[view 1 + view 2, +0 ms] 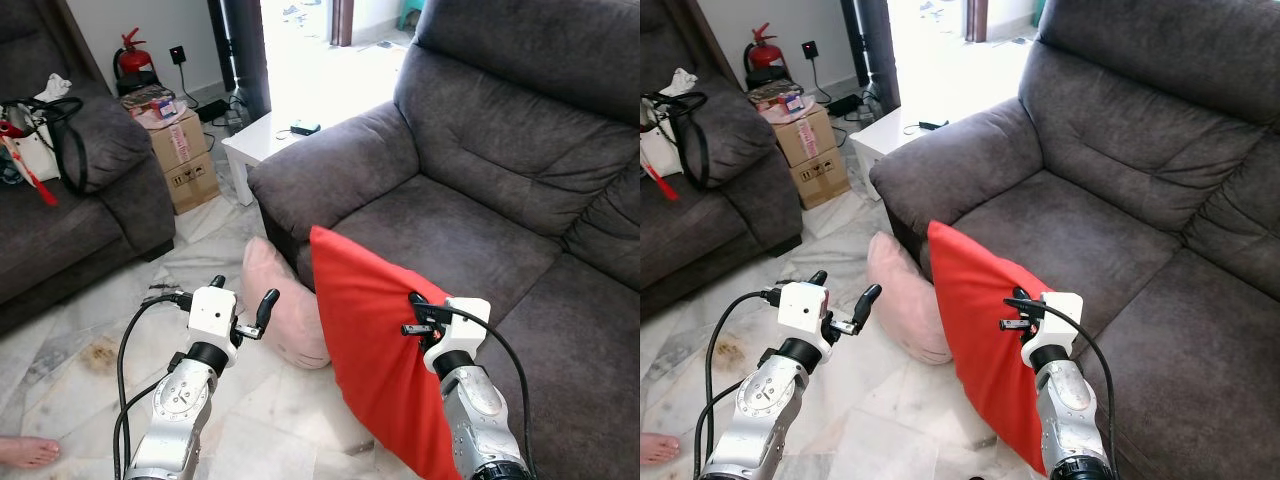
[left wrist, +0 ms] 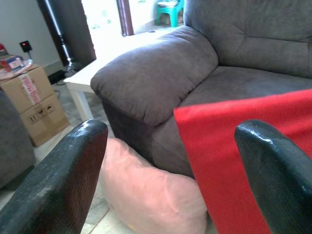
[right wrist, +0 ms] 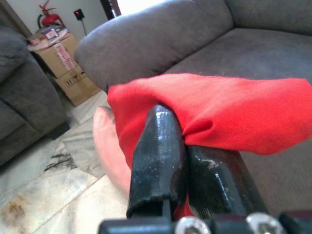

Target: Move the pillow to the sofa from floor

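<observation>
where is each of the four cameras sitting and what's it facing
Left eye: head, looking down at the red pillow against the sofa; both arms show.
Right eye: same scene from a slightly shifted spot.
Left wrist: along the open left tool toward the pink pillow.
Right wrist: along the right tool pinching red fabric.
All four share the red pillow and sofa.

The silver right arm is reaching forward and up, its right gripper (image 3: 187, 161) pinching its two black fingers (image 3: 158, 156) tight on the red fabric pillow (image 1: 375, 350). The silver left arm is extending forward, left gripper (image 1: 243, 305) spreading its fingers (image 2: 66, 170) wide apart, holding nothing.
</observation>
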Motion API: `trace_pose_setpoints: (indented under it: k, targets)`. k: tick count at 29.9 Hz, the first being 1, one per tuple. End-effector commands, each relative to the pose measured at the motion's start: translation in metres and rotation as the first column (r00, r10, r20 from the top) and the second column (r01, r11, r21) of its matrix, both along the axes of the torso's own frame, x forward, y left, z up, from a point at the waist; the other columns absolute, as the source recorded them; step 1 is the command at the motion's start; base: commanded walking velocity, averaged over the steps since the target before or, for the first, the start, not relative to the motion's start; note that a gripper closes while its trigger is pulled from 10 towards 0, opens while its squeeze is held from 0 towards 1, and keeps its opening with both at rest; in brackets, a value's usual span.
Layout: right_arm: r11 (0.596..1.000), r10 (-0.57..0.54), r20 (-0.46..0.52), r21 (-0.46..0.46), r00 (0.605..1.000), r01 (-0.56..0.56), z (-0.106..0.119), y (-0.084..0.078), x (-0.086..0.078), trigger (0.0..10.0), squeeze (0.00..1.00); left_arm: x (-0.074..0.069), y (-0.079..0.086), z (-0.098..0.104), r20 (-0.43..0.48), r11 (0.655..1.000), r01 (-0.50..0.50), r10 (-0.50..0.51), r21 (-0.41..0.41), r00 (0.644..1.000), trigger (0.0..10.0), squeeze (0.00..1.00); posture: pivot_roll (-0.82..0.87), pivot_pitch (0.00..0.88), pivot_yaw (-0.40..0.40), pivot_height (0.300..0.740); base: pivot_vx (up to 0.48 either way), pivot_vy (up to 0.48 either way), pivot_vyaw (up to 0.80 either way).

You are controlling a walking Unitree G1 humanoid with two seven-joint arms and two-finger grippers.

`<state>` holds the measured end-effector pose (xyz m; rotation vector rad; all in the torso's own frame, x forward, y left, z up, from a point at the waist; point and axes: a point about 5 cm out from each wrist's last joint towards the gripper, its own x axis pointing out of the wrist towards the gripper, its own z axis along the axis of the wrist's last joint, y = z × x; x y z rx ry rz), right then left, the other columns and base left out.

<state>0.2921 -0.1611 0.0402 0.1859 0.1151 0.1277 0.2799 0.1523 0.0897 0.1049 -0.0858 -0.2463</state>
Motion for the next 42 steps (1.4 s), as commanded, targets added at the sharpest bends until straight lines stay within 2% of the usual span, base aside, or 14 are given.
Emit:
trace_pose_setpoints:
  k: [1,17,21,42]
  targets:
    - [1.000,-0.006,0.122,-0.012,0.993,0.008,0.0248,-0.0018,0.0134,10.0,0.00,-0.0002,0.0034,-0.0038,-0.021,1.000,-0.004,0.004,0.006,1.000,10.0,0.00,0.06,0.095,0.021,0.740,0.000,0.000,-0.76]
    - [1.000,-0.020,0.114,-0.013,0.993,0.021,0.0227,-0.0030,0.0124,10.0,0.00,-0.0001,0.0029,-0.0068,-0.042,1.000,-0.009,0.009,-0.001,0.999,10.0,0.00,0.06,0.096,0.021,0.740,0.000,0.000,-0.76]
    - [1.000,-0.022,0.115,-0.012,0.993,0.024,0.0231,-0.0034,0.0129,10.0,0.00,0.0000,0.0034,-0.0067,-0.040,1.000,-0.012,0.012,0.002,0.999,10.0,0.00,0.06,0.095,0.021,0.740,0.000,0.463,-0.75]
    - [1.000,-0.022,0.117,-0.013,0.993,0.024,0.0232,-0.0018,0.0140,10.0,0.00,-0.0006,0.0035,-0.0076,-0.041,1.000,-0.002,0.002,0.004,0.999,10.0,0.00,0.06,0.073,0.031,0.740,0.000,0.000,-0.75]
